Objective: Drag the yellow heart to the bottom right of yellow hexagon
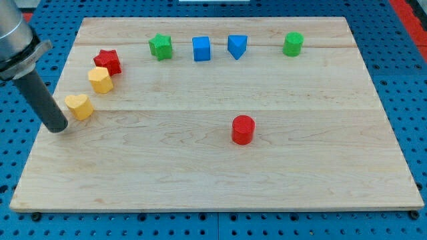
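Note:
The yellow heart lies near the board's left edge. The yellow hexagon sits just above and to the right of it, a small gap between them. My tip rests on the board just left of and slightly below the yellow heart, close to it; I cannot tell if it touches. The dark rod slants up to the view's top left.
A red star sits above the hexagon. Along the top are a green star, a blue cube, a blue triangle and a green cylinder. A red cylinder stands mid-board. The wooden board lies on a blue pegboard.

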`<state>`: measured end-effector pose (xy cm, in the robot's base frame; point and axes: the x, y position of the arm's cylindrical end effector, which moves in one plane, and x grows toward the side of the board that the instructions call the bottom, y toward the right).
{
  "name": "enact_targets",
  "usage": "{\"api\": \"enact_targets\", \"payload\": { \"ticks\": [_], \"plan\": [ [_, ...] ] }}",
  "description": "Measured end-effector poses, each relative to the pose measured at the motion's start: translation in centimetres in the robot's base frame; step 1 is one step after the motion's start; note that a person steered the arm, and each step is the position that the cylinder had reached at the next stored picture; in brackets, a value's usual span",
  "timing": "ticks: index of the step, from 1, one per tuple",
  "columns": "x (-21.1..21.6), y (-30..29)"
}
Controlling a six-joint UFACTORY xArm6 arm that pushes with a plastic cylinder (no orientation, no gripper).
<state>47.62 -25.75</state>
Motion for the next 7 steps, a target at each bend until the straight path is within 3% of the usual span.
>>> {"api": "enact_targets", "payload": {
  "ticks": [1, 3, 4, 5, 7],
  "plan": [
    [-1.8, 0.3],
    [2.3, 2.9],
    [2.2, -3.3],
    [0.3, -3.6],
    [-1.7, 1.1]
  ]
}}
